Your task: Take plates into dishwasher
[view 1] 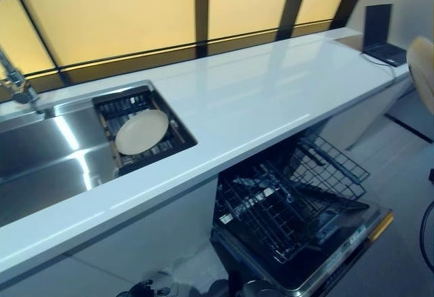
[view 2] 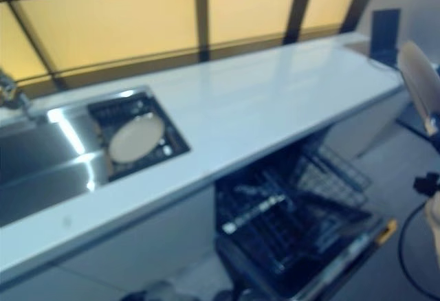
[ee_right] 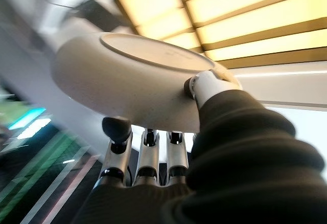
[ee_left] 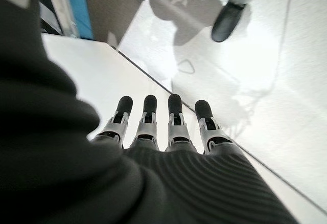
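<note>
At the left of your head view, a plate (view 1: pixel 141 131) lies on a rack (view 1: pixel 119 107) in the sink (view 1: pixel 41 154). Lower right, under the counter (view 1: pixel 271 87), the dishwasher (view 1: pixel 298 209) stands open. A laptop (view 1: pixel 381 36) sits upper right.

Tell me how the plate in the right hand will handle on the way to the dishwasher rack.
The plate looks rigid and probably breakable. Its glazed surface may be slippery. The right hand pinches only its rim, thumb above, fingers beneath, so it could tilt.
</note>
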